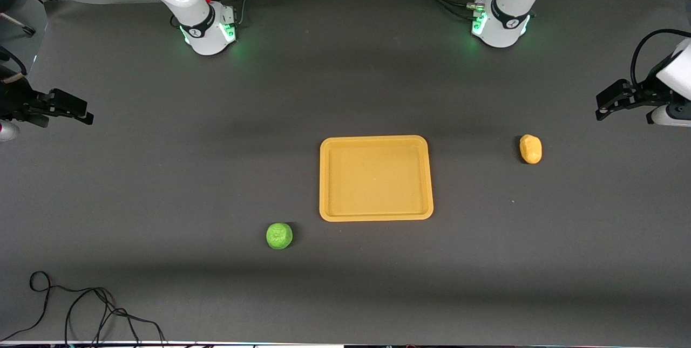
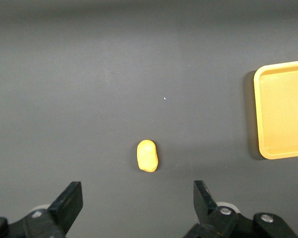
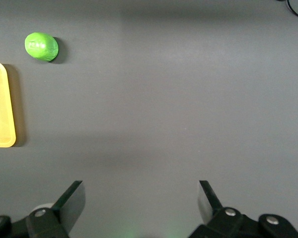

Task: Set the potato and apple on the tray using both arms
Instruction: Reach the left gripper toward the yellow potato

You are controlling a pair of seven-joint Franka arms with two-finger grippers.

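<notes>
Left gripper (image 1: 602, 106) and right gripper (image 1: 81, 113) hang spread and empty over opposite table ends. Potato (image 1: 530, 149) lies toward the left arm's end. Apple (image 1: 279, 236) sits nearer the front camera than the bare tray (image 1: 376, 217).

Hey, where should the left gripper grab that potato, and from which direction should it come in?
Probably from straight above, closing across the narrow middle. The potato lies flat on the table as an oval, its long axis running toward the front camera, so its short width is likely the easiest span. Nothing touches it; the tray sits apart. The left gripper is open at its arm's end of the table.
</notes>
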